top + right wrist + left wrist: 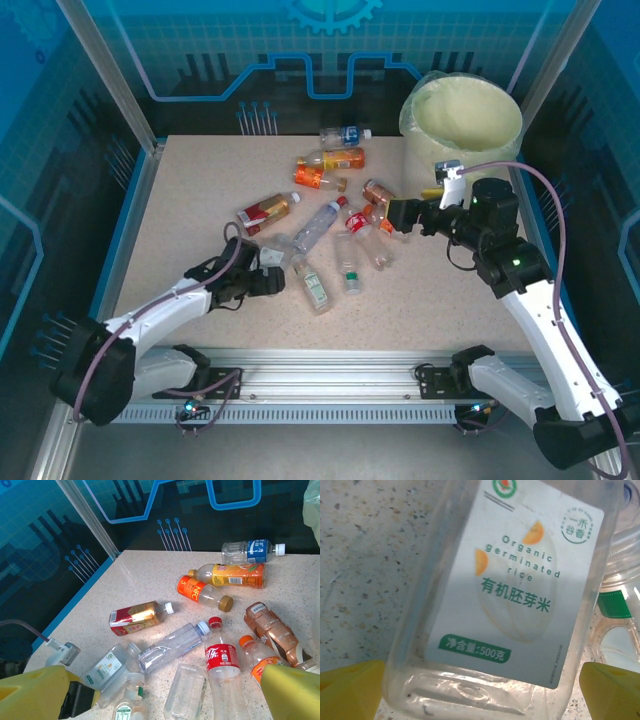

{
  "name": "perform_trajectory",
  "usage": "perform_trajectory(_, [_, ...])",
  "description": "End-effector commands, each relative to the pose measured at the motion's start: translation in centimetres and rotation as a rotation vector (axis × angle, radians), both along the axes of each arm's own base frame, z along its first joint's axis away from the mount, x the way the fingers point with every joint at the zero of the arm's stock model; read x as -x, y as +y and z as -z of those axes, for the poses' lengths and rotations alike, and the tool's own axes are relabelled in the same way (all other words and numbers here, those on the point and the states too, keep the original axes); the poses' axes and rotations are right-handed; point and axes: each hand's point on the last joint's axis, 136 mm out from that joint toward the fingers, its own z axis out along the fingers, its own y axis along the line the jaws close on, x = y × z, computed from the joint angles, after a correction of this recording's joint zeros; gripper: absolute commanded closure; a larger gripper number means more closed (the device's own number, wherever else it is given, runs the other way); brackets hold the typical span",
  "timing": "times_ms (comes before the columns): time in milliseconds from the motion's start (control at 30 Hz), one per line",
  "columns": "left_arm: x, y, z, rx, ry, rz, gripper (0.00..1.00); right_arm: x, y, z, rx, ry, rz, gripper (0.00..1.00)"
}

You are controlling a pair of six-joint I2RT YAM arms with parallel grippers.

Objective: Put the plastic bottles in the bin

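- Plastic bottles (about a dozen: clear, amber and orange) are lying scattered across the middle of the speckled table, all on their sides and none of them lifted.
- The bin is standing at the far right corner, well apart from most of the heap. Its lined inside is looking pale and bare from overhead, so I am judging the job as hardly begun.
- The left gripper is reaching in low with its jaws spread wide. A clear rice-label bottle is lying between its yellow fingers, and as far as I can see it is not being clamped.
- The right gripper is hovering over the right side of the heap, near the amber bottle and the cola bottle. Its jaws are wide apart and holding nothing.
- Remaining, by my reckoning: closing on a bottle, carrying it to the bin, releasing it, then repeating this for the whole heap.
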Motion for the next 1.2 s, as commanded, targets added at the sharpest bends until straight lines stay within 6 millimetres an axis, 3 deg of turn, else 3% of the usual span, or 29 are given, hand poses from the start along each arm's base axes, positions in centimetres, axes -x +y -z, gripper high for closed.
perform_trajectory(0, [0.1, 0.0, -0.2, -0.116, 0.008, 0.045, 0.01, 0.3, 0.4, -1.2, -0.008, -0.028, -0.012, 0.00])
perform_trajectory(400, [-0.8, -1.3, 1.2, -0.212, 0.051, 0.121, 0.02, 0.6, 0.4, -0.4, 0.001, -0.007, -0.022, 0.00])
perform_trajectory(767, [-1.5, -1.5, -1.4, -0.171, -0.060, 0.100, 0.34, 0.9, 2.7, -0.2, -0.018, -0.002, -0.113, 0.00])
perform_trajectory(933, [-1.9, -1.8, -4.1, -0.127, -0.137, 0.081, 0.37, 0.6, 4.3, 0.1, -0.017, 0.020, -0.133, 0.00])
perform_trajectory(1167, [-2.1, -5.6, -11.8, -0.011, -0.367, 0.190, 0.41, 0.5, 5.8, 1.6, -0.026, 0.158, -0.132, 0.00])
